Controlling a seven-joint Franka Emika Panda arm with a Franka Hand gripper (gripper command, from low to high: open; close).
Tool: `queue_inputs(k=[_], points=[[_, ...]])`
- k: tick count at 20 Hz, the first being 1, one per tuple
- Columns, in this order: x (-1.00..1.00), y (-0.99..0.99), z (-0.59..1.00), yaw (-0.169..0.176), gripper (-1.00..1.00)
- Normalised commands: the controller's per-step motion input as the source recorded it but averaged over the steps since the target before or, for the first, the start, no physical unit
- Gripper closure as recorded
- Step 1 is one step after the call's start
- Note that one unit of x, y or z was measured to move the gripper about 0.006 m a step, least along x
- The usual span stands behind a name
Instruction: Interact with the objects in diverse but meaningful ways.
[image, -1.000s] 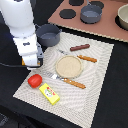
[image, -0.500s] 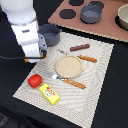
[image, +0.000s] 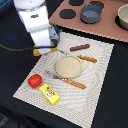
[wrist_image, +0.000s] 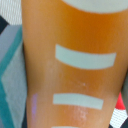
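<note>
No readable text, numbers or brand marks in either view. The yellow packet block (image: 49, 93) has a red-and-white printed patch on its top face, too blurred to read. The wrist view shows pale rectangular score marks on the golden bread loaf (wrist_image: 75, 65), no lettering.

Golden-orange plastic bread loaf (wrist_image: 70, 65) bearing pale scored bars; round red toy tomato (image: 34, 80); yellow rectangular packet block (image: 49, 93) with red print; tan round plate (image: 68, 65); brown sausage (image: 80, 47).
</note>
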Motion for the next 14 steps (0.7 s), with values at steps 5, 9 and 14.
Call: queue_inputs(k=[5,9,14], points=[[0.94,0.01,0.14,-0.04,1.0],[0.92,0.0,0.12,-0.057,1.0],[0.93,0.07,0.1,-0.05,1.0]])
